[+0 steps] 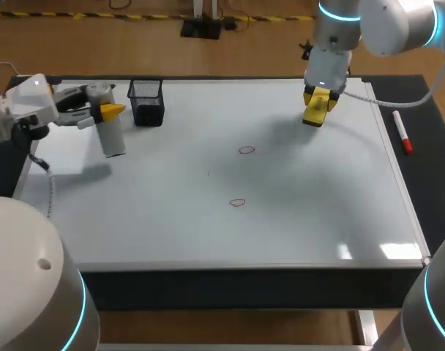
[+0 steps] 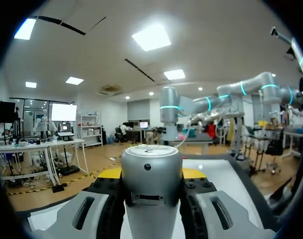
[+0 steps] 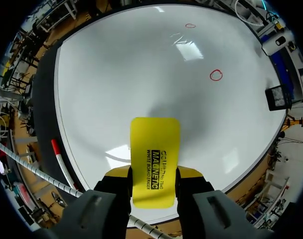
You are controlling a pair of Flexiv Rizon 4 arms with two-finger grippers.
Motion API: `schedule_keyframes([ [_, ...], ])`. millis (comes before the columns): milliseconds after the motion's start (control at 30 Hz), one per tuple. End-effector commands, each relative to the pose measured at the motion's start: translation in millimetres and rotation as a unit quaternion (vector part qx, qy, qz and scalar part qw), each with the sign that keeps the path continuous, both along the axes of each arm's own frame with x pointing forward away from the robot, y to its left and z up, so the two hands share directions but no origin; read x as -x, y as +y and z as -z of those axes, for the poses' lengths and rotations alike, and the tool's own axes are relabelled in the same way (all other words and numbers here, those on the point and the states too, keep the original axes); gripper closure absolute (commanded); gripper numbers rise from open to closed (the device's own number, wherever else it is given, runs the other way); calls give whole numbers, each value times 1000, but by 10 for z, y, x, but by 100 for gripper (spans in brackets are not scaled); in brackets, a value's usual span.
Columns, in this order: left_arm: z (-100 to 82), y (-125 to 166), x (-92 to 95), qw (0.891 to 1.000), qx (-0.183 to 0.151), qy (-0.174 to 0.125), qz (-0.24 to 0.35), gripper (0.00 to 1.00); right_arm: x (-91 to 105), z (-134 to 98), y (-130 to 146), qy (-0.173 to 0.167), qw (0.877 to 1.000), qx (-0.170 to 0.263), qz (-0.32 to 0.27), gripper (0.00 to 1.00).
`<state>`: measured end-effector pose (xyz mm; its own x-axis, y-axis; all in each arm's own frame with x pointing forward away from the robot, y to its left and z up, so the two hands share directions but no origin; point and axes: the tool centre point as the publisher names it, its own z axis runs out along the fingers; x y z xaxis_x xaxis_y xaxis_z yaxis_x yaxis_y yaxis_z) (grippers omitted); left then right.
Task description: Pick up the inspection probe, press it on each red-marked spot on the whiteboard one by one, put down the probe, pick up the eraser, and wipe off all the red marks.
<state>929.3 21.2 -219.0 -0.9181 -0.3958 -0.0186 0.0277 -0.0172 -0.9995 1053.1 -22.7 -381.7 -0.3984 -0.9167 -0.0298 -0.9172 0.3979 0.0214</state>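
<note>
The left gripper [image 1: 105, 111] is closed narrowly on the probe [image 1: 113, 136], one finger on each side of its silver body. The probe stands nearly upright over the left end of the whiteboard [image 1: 296, 219]. Whether its lower end touches the surface cannot be told. In the left wrist view the probe's round cap fills the space between the fingers.

The right gripper [image 3: 154, 173] grips the eraser [image 3: 155, 142] by its long edges, the fingers set about a narrow eraser-width apart. The eraser is a flat yellow block that juts out ahead of the fingertips. It hangs over the far right part of the board, near the far edge, and its shadow falls on the white surface under it.

The eraser's face carries a few lines of black print. Print also shows on the probe's round cap.

There are two red marks, both small open loops. One mark [image 1: 246, 150] lies near the middle of the board. The other mark [image 1: 238, 202] lies nearer the front edge, well apart from both grippers.

There is one probe and one eraser. One black mesh cup [image 1: 147, 102] stands near the board's far left corner, just beside the probe. One red marker [image 1: 402, 135] lies off the board's right edge.
</note>
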Motion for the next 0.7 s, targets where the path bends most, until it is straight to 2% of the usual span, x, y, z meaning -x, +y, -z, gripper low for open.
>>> schedule_keyframes([
  [33, -15, -256, -80, 1000, 7, 13, 2, 100, -1, -13, -9, 0, 1000, 2, -1, 100],
  [233, 22, -580, -124, 999, 21, 31, 4, 100, -1, -13, -9, 0, 1000, 2, -1, 100],
  [267, 18, -642, -126, 999, 13, 33, 4, 100, -1, -13, -9, 0, 1000, 2, -1, 100],
  [700, 3, -1413, -232, 998, 6, 43, 44, 100, -1, -13, -9, 0, 1000, 2, -1, 100],
])
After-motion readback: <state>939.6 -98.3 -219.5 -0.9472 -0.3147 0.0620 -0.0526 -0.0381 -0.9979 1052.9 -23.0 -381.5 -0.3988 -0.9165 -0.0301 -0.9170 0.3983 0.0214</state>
